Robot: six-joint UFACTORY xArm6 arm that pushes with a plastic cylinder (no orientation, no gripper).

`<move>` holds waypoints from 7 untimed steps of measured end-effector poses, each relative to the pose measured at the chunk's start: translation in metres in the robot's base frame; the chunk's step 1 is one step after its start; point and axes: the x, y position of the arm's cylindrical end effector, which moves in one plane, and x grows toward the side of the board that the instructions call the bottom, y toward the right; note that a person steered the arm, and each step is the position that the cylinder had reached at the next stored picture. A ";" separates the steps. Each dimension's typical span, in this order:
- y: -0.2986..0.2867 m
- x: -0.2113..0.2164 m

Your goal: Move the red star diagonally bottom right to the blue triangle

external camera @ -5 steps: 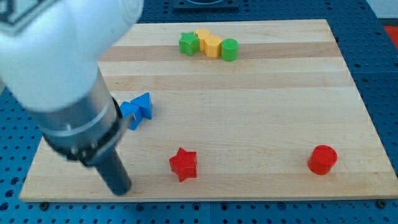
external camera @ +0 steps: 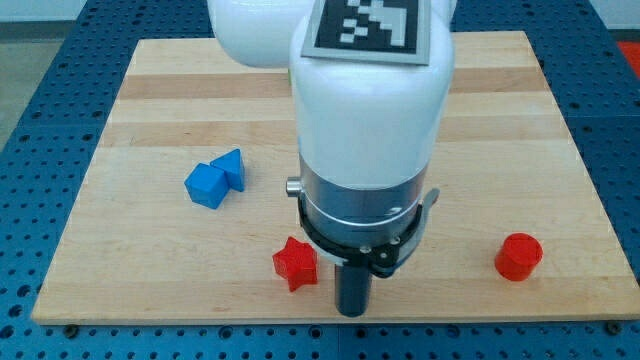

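The red star (external camera: 295,263) lies flat near the table's (external camera: 500,140) bottom edge, a little left of centre in the view. It is a small, bright red block with stubby points and a darker side face toward the view's bottom.

Just to its right stands my tip (external camera: 351,311), the lower end of the dark rod. The tip sits slightly lower in the view than the star, close beside it; whether they touch cannot be told. There is no claw on this arm, only the rod, so nothing is held.

Up and to the left of the star, well apart from it, lie two blue blocks touching each other: a blue cube (external camera: 207,185) and, against its upper right, the blue triangle (external camera: 231,168). Bare table lies between them and the star.

Far to the view's right, near the bottom edge, stands a red cylinder (external camera: 518,256), well apart from everything else.

The arm's (external camera: 370,120) white and grey body fills the middle of the view from the top down, hiding the table's upper centre behind it.
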 end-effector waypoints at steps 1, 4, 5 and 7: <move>-0.039 -0.016; -0.170 -0.142; -0.147 -0.132; -0.044 -0.073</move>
